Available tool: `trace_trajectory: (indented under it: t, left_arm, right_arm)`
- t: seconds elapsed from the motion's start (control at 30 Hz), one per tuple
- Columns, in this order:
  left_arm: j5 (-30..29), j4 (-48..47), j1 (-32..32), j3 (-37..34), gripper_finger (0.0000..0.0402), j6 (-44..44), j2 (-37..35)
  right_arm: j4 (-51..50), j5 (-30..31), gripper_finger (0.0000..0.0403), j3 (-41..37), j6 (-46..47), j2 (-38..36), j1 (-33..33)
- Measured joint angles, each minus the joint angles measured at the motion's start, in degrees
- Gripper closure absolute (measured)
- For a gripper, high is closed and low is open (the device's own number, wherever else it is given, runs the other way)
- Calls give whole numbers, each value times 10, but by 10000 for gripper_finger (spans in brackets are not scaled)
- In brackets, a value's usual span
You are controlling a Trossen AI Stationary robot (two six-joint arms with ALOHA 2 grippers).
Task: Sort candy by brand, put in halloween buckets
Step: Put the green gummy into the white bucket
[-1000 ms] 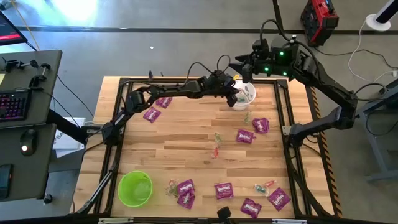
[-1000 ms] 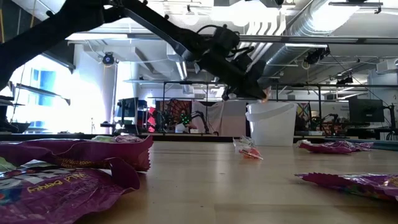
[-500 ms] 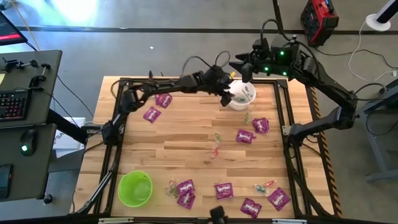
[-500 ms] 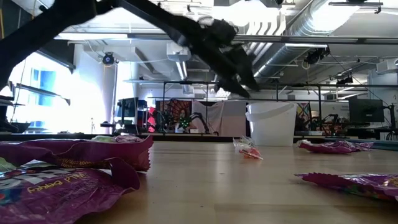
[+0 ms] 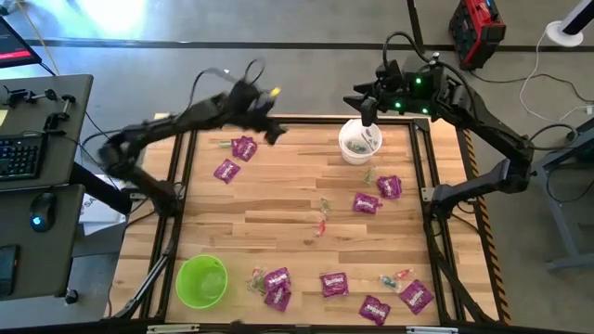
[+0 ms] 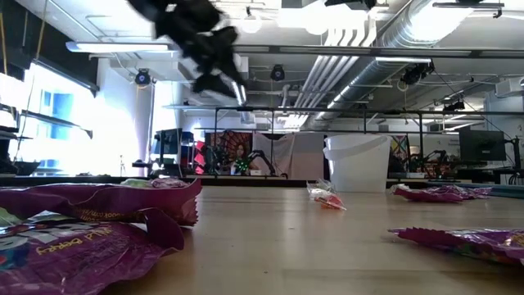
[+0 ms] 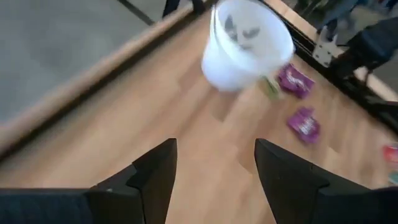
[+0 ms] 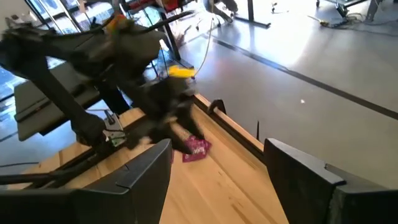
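My left gripper (image 5: pixel 275 131) hangs open and empty above the table's far left part, near two purple packets (image 5: pixel 243 147) (image 5: pixel 225 171); its wrist view looks back at the white bucket (image 7: pixel 245 43). The white bucket (image 5: pixel 360 141) stands on its base at the far edge, and small sweets show inside it. My right gripper (image 5: pixel 368 104) hovers open just beyond that bucket, holding nothing. The lime green bucket (image 5: pixel 201 280) stands at the near left corner. More purple packets (image 5: pixel 367 203) and small clear-wrapped sweets (image 5: pixel 322 225) lie flat on the wood.
A black frame (image 5: pixel 176 176) runs around the tabletop. Several packets (image 5: pixel 334 284) and sweets (image 5: pixel 394 277) line the near edge, and two packets (image 6: pixel 98 205) fill the low view's foreground. Bare wood (image 5: pixel 278 204) lies in the middle. A desk with a keyboard (image 5: pixel 19 153) stands to the left.
My left gripper has swung fast from over the white bucket toward the table's left edge and risen. The small sweet seen at its fingertips a second ago is no longer there. My right arm has kept still.
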Motion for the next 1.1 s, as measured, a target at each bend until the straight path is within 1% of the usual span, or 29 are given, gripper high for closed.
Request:
trace_trajectory:
  t: [0.07, 0.13, 0.23, 0.37, 0.47, 0.57, 0.63, 0.67, 0.77, 0.83, 0.9, 0.93, 1.0, 1.1]
  left_arm:
    - [-4, 44, -20, -82, 197, -43, -60]
    - [-15, 58, -45, -141, 197, -76, -104]
    - [-12, 49, -94, -179, 197, -82, -133]
    - [23, -16, -195, -169, 198, -13, -137]
    - [23, -84, -274, -149, 198, 79, -125]
    - [8, -120, -338, -135, 198, 153, -112]
    - [4, -120, -368, -131, 198, 164, -102]
    - [10, -118, -382, -128, 198, 167, -97]
    - [51, -122, -427, -117, 198, 178, -75]
    - [51, -148, -460, -103, 198, 181, -55]
    - [35, -180, -488, -78, 198, 153, -26]
    - [23, -189, -498, -63, 198, 124, -9]
    - [18, -206, -511, -30, 198, 50, 31]
    - [23, -207, -515, 26, 198, -89, 93]
  right_arm:
    - [-3, 0, 155, 0, 0, 1, 0]
    - [-6, 0, 155, 0, 3, 2, 0]
    - [-20, -2, 155, 0, 1, 5, 0]
    - [-58, -6, 155, 0, 1, 12, 0]
    - [-82, -6, 155, 0, 2, 17, 0]
    - [-94, -6, 155, 0, 17, 20, 0]
    - [-99, -6, 155, 0, 37, 21, 0]
    - [-99, -6, 155, 0, 44, 21, 0]
    - [-102, -10, 155, 0, 45, 21, 0]
    - [-113, -11, 155, 0, 45, 21, 0]
    - [-124, -12, 155, 0, 45, 21, 0]
    - [-131, -12, 155, 0, 44, 21, 0]
    - [-145, -13, 155, 0, 44, 21, 2]
    - [-157, -13, 155, 0, 35, 21, 6]
